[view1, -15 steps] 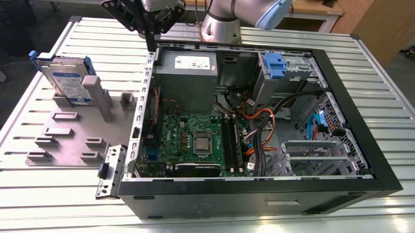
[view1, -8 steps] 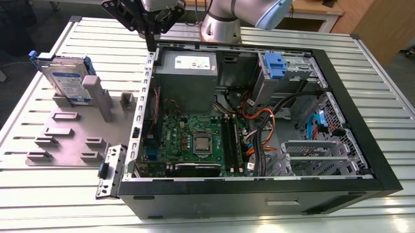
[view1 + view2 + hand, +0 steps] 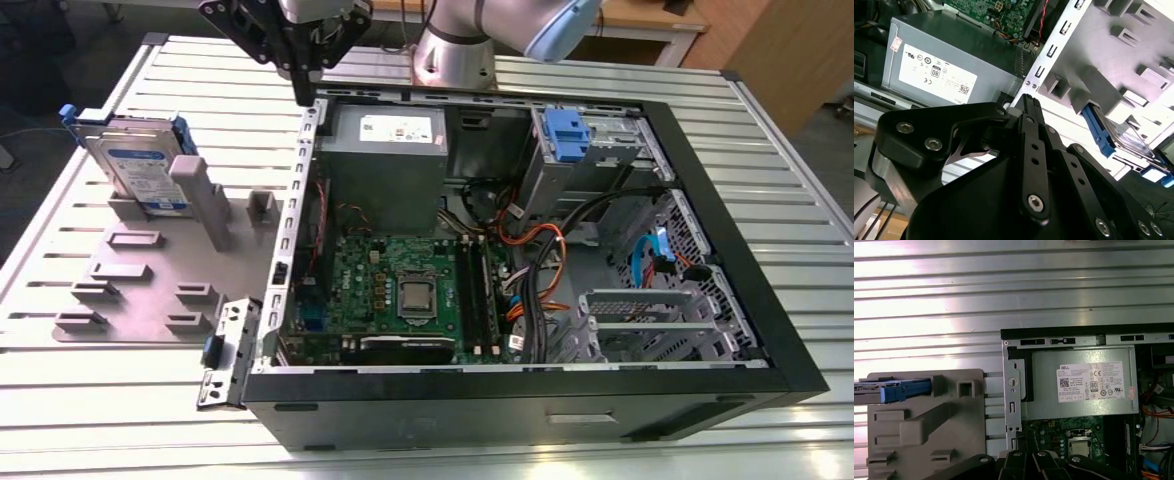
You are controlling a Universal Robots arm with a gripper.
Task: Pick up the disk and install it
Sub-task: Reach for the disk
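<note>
Blue plastic around silver metal, that's the disk [image 3: 140,165]. It sits well off to the exterior view's left of your gripper [image 3: 306,93], standing on edge in the grey fixture plate [image 3: 134,275] right beside a tall post [image 3: 195,195]. The second wrist view puts the disk [image 3: 1126,135] beyond the fingertips, clearly apart from them. The first wrist view catches its blue edge [image 3: 899,391] at the far side of the fixture.

Your gripper hangs over the side wall of the open black computer case [image 3: 534,405], near the back corner. The fingers [image 3: 1030,145] are pressed together and carry nothing.

Just to the exterior view's right of the tool, inside the case, is the grey power supply [image 3: 387,150] with its white sticker. It's close to your fingertips in both wrist views. The green motherboard [image 3: 400,285] lies nearer the camera than that. The small blue latch piece [image 3: 567,130] is farther right, at the drive bay. All of it rests on the slatted metal table [image 3: 94,410].
</note>
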